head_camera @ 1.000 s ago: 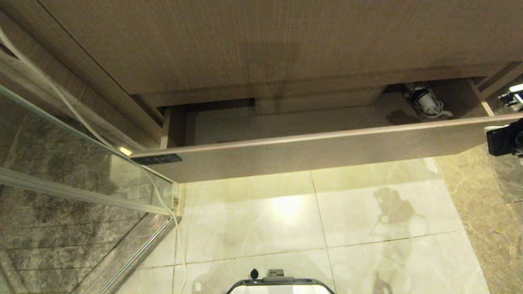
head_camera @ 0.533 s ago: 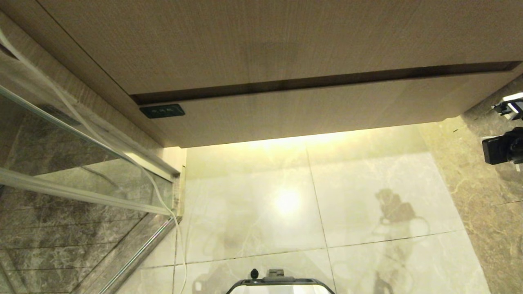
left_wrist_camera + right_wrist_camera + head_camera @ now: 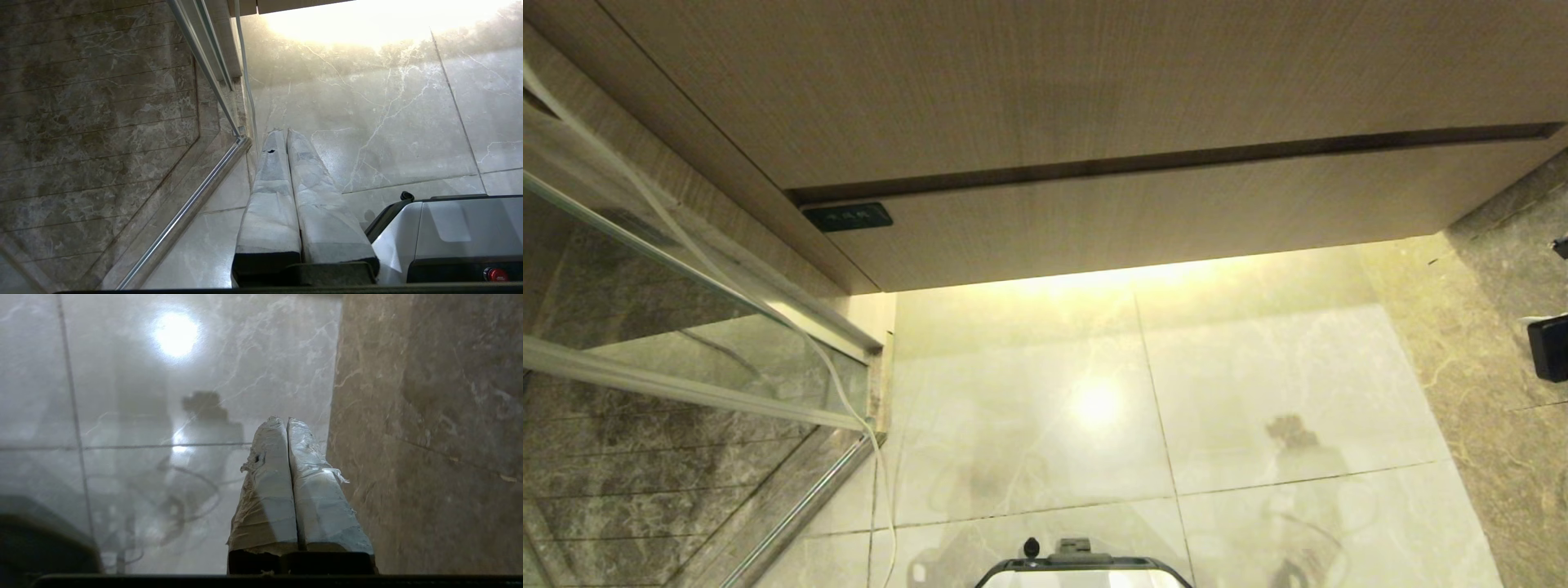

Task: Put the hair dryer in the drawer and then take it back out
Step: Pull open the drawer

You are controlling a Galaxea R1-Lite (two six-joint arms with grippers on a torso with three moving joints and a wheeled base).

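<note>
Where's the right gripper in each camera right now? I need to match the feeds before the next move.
Head view: only a black part of the right arm at the right edge, beside the closed drawer; fingertips out of frame.
Left wrist view: not in it; the left gripper is.
Right wrist view: the right gripper sits centre, fingers together, empty, over the floor.
Shared landmark: the pale marble floor tiles.

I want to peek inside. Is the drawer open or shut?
Shut. The drawer front sits flush under the taller panel, with only a thin dark gap between them, and nothing of its inside shows.
</note>
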